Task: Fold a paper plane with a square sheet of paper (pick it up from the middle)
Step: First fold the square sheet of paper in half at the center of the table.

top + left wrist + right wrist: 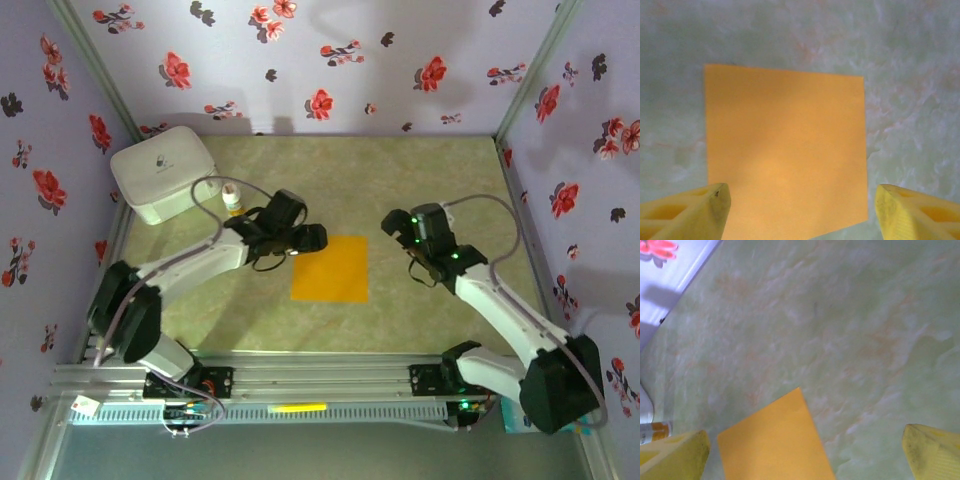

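Observation:
The square sheet of paper (330, 268) is bright orange and lies flat and unfolded on the green table mat. My left gripper (305, 240) hovers over the sheet's far left corner. In the left wrist view the sheet (785, 150) spreads below my left gripper (802, 212), whose yellow fingers (690, 215) stand wide apart with nothing held. My right gripper (398, 226) is off to the right of the sheet, apart from it. In the right wrist view one corner of the sheet (772, 445) shows between the spread yellow fingers (932, 450) of my right gripper (805, 457), open and holding nothing.
A white box (165, 172) stands at the back left, with a small white bottle (232, 198) beside it; the bottle (655, 431) also peeks in at the left of the right wrist view. Flowered walls (330, 60) close the table on three sides.

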`<state>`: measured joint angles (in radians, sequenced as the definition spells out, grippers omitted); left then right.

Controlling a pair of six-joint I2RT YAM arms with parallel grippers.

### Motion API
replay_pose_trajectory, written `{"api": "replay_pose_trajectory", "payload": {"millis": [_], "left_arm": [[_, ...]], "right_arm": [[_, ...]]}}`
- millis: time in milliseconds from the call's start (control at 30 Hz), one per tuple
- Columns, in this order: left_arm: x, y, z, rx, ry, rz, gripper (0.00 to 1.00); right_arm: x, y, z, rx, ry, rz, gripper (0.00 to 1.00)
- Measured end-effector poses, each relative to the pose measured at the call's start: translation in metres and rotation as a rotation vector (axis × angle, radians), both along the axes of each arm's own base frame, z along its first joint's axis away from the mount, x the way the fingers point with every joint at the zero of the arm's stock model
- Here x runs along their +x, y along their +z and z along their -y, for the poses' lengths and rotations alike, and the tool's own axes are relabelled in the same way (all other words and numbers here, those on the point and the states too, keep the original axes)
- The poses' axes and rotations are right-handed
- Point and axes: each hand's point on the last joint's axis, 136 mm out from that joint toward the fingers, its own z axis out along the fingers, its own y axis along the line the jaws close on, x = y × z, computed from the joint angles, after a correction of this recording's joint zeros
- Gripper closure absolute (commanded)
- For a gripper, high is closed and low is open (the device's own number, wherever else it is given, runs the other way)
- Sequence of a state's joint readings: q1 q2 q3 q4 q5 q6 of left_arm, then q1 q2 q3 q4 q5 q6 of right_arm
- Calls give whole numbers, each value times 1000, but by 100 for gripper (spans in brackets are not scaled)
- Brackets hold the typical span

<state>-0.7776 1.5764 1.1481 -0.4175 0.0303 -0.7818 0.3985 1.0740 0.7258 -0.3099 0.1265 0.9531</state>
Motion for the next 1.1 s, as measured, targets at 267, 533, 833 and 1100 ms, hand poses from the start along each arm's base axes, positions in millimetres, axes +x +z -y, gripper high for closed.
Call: {"api": "replay_pose_trajectory", "payload": {"millis": [267,533,833,1100], "left_arm": [[-5,-50,62,203,-98,-157,26],[-18,-75,56,344,-103,-240,22],[-9,-86,56,374,-84,-265,17],[8,-94,52,382,-78,-277,13]], "right_arm": [[-22,-37,27,-45,9,-108,3],[-27,-56,14,-61,124,-179,2],[-31,-71,-5,-34,255,-228,2],[-33,-82,-13,-27,317,-261,2]]}}
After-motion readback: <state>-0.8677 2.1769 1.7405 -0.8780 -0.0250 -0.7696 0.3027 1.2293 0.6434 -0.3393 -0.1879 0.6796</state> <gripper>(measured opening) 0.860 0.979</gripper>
